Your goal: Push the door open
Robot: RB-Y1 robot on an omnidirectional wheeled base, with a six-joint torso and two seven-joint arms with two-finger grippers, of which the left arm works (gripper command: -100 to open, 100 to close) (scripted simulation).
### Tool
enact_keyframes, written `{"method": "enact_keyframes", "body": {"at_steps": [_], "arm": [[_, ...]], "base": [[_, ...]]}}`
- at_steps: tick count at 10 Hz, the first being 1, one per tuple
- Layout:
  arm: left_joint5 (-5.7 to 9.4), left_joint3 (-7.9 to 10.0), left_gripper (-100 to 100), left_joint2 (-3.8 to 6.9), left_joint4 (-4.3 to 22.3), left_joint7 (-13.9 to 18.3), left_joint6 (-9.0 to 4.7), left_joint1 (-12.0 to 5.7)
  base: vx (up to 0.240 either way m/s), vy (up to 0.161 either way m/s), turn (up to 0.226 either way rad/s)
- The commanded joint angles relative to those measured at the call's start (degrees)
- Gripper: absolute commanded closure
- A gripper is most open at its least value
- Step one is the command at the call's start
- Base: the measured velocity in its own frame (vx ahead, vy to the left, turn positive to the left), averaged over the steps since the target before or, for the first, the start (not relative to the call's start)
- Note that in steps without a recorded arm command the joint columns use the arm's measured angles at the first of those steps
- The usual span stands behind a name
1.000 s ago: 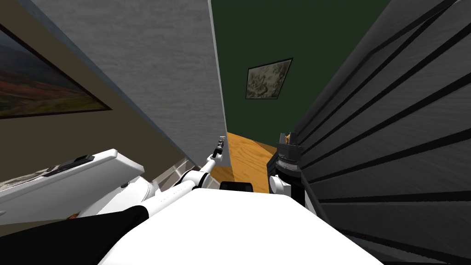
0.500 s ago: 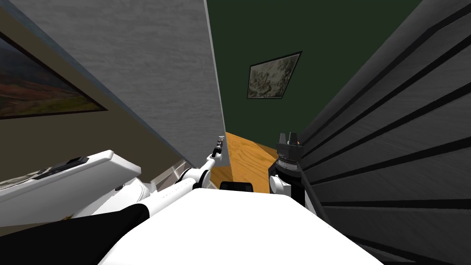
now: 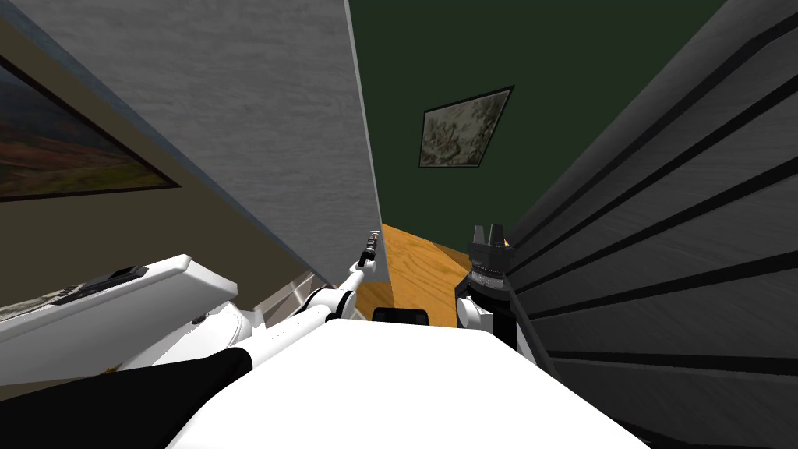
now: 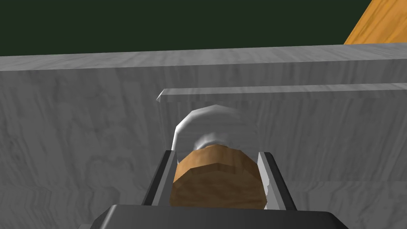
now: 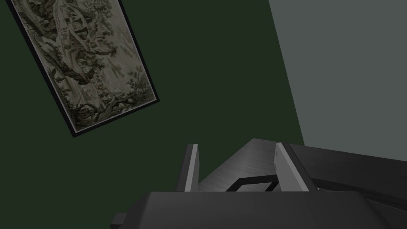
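Grey door (image 3: 234,117) x1 | brown knob (image 4: 216,183) x1 pinched, L claw (image 4: 217,154) | R claw (image 5: 236,146) spread

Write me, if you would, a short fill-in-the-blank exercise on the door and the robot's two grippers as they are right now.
1. The left gripper is shut on the brown ____ of the door.
2. The door itself is ____ in colour.
3. The right gripper is ____ and holds nothing.
4. The picture hangs on a dark ____ wall.
Missing words: knob; grey; open; green.
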Motion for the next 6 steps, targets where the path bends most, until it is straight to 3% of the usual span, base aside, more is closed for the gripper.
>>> {"method": "enact_keyframes", "body": {"at_steps": [1,4,6], "arm": [[0.43,1.38,100,0.56,-0.46,-0.79,-0.24,-0.04],[0.85,2.74,100,0.28,-0.40,-1.97,-0.20,-0.14],[0.85,2.74,100,0.28,-0.23,-1.97,-0.20,-0.14]], "base": [[0.097,-0.058,0.076],[0.140,-0.089,0.099],[0.083,-0.038,0.015]]}}
